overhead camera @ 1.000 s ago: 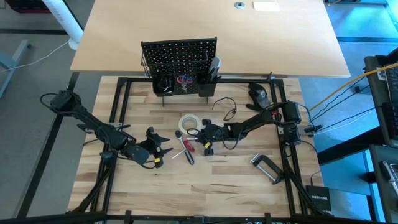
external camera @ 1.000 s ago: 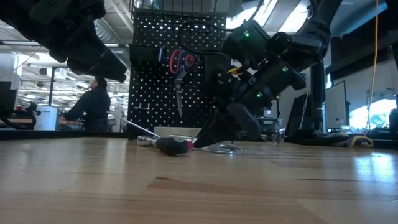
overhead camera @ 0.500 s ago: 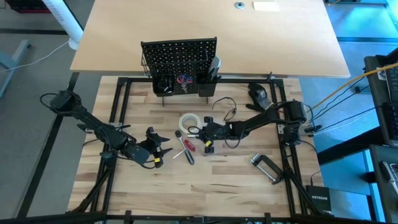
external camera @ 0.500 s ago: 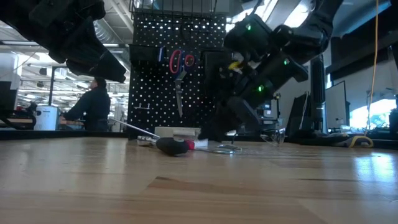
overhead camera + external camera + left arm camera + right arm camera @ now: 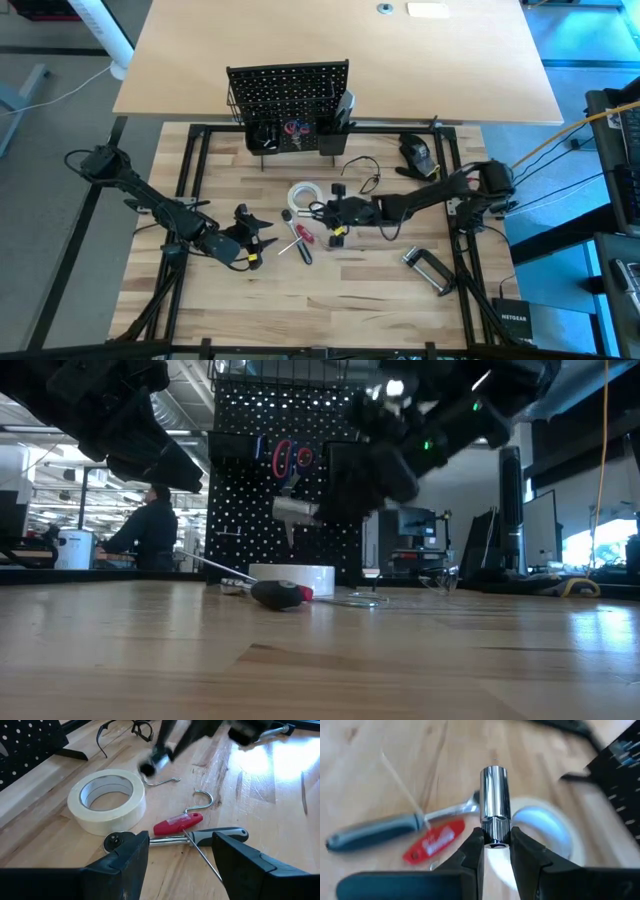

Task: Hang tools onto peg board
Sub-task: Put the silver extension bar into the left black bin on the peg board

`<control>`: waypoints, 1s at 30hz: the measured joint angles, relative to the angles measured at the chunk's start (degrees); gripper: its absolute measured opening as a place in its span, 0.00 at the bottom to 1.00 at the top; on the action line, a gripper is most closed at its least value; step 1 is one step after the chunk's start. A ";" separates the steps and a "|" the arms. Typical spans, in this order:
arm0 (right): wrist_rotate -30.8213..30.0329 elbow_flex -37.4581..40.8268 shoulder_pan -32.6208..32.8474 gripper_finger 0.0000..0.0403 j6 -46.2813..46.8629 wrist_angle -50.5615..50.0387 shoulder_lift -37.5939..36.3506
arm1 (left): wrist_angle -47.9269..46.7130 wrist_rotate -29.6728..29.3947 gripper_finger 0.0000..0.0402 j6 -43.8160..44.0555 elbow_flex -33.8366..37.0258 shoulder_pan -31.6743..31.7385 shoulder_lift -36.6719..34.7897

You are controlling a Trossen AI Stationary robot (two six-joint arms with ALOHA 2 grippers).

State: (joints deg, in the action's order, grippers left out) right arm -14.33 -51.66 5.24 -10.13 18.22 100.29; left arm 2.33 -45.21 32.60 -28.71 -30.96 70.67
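My right gripper [image 5: 322,210] is shut on a small silver socket bit [image 5: 494,795] above the table's middle, over the white tape roll [image 5: 303,196]; the low view shows the bit [image 5: 292,509] in the air before the peg board [image 5: 285,470]. The peg board [image 5: 288,85] stands upright at the far edge, with red-handled scissors [image 5: 288,460] hanging on it. A ratchet with a dark grip [image 5: 200,837] and a red-handled tool [image 5: 177,824] lie flat beside the tape [image 5: 106,800]. My left gripper [image 5: 180,855] is open and empty, near the table's left front [image 5: 262,237]. My right gripper pinches the socket bit by its end [image 5: 494,832] between its two fingers [image 5: 472,847]. The fingers come slanting downward from the table's right and lie along the bit, which sticks out beyond the fingertips. The bit is lifted clear of the table, roughly level.
Two loose metal hooks [image 5: 200,800] lie near the ratchet. A silver C-clamp [image 5: 428,268] lies at the right front. A black work glove and black-framed safety glasses [image 5: 365,175] lie at the far right. Cups and a basket hang on the peg board's front [image 5: 295,135].
My right gripper has gone up from the table beside the tape roll, carrying the socket bit, which is now lifted clear at the height of the peg board's middle. The gripper still slants downward.
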 joint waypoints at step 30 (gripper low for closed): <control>-10.21 -29.03 -6.46 0.19 -3.63 8.61 7.43 | -0.02 0.00 0.51 0.14 0.02 -0.02 0.00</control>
State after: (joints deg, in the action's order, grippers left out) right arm -24.54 -80.68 -1.22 -13.76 26.83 107.72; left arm 2.30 -45.21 32.74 -28.69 -30.98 70.67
